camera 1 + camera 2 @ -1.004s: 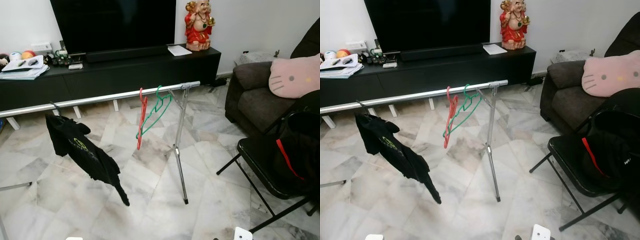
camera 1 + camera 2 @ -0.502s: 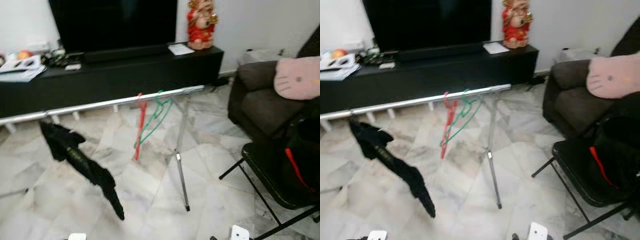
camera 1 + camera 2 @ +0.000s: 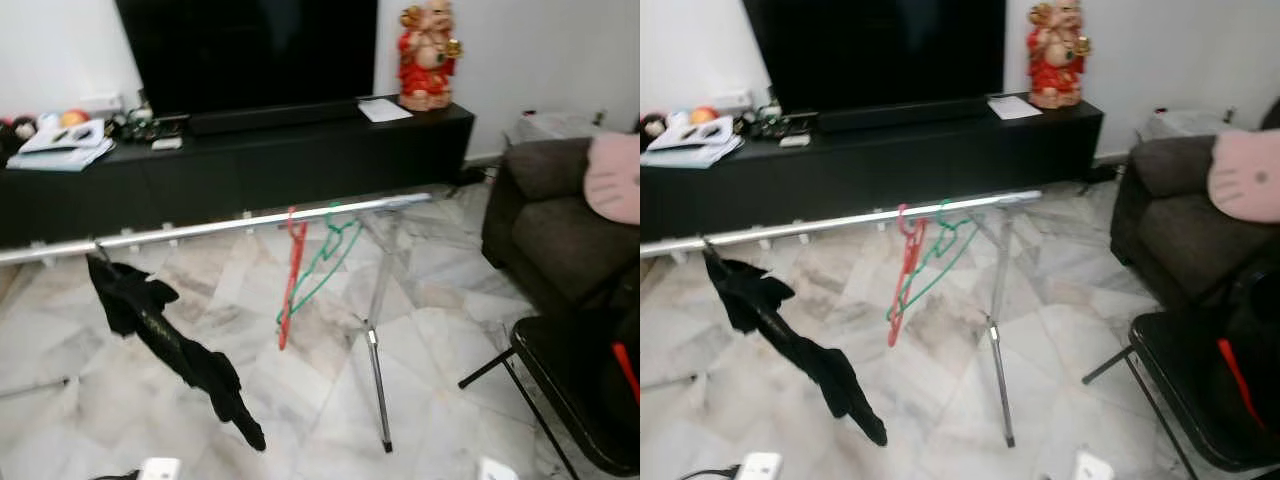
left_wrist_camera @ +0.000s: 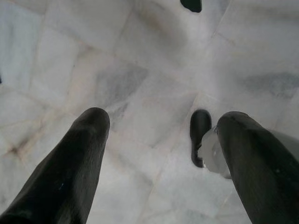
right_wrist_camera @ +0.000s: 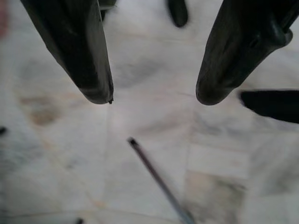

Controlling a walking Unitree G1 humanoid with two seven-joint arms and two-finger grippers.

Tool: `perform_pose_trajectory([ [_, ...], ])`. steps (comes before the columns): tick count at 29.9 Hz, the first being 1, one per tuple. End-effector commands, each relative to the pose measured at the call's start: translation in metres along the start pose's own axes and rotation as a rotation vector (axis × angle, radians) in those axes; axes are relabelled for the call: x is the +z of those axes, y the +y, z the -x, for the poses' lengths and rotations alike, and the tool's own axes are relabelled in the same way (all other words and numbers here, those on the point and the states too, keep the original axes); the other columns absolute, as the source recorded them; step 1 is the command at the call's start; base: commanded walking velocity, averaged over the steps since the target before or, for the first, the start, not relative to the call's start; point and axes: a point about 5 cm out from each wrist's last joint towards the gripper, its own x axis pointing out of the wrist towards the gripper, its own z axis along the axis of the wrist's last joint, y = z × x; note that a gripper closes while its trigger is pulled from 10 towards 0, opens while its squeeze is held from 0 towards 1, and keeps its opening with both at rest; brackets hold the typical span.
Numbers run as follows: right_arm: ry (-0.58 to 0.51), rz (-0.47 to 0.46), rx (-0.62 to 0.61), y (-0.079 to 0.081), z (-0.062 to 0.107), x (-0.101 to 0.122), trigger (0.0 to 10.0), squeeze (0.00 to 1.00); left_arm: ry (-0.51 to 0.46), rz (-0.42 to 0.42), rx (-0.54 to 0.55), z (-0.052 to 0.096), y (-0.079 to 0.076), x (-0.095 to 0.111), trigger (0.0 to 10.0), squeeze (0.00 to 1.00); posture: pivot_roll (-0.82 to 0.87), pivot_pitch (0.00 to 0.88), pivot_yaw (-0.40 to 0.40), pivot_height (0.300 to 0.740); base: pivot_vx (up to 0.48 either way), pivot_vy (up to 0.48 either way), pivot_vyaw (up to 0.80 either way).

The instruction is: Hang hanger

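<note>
A silver clothes rail (image 3: pixel 250 221) runs across the room on a thin metal leg (image 3: pixel 377 370). A red hanger (image 3: pixel 290 275) and a green hanger (image 3: pixel 328 250) hang side by side near its right end. A black garment (image 3: pixel 165 335) droops from the rail further left. My left gripper (image 4: pixel 161 126) is open over bare marble floor. My right gripper (image 5: pixel 154 95) is open too, with nothing between its fingers; the rail's thin leg stands on the floor beneath it.
A black TV console (image 3: pixel 250 160) with a large TV and a red figurine (image 3: pixel 427 55) lines the back wall. A dark sofa (image 3: pixel 560 225) with a pink cushion (image 3: pixel 615 175) stands at the right. A black folding chair (image 3: pixel 575 385) is at the near right.
The whole picture has shifted: the camera moved, so the rail and console sit further right and the sofa is cut off more. The hangers and the garment stay on the rail.
</note>
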Motion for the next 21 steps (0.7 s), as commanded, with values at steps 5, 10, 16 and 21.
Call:
perform_pose_trajectory([
  [5,0.021,0.0,-0.042,-0.015,0.003,-0.007,10.0,0.0,-0.017,-0.008,-0.024,-0.002,-0.007,0.006,10.0,0.0,-0.02,0.016,0.05,0.74,0.277,0.0,0.0],
  [10,0.022,-0.003,-0.045,-0.016,0.004,-0.008,10.0,0.0,-0.013,-0.014,-0.027,-0.001,-0.009,0.002,10.0,0.0,-0.02,0.016,0.05,0.74,0.049,0.0,0.0],
  [16,0.023,-0.007,-0.047,-0.016,0.004,-0.008,10.0,0.0,-0.015,-0.018,-0.044,-0.003,-0.022,0.001,10.0,0.0,-0.02,0.015,0.05,0.74,0.0,0.0,0.0],
  [21,0.029,-0.006,-0.049,-0.017,0.004,-0.009,10.0,0.0,-0.016,-0.021,-0.051,-0.004,-0.028,0.002,10.0,0.0,-0.02,0.009,0.052,0.74,0.0,0.0,-0.57],
])
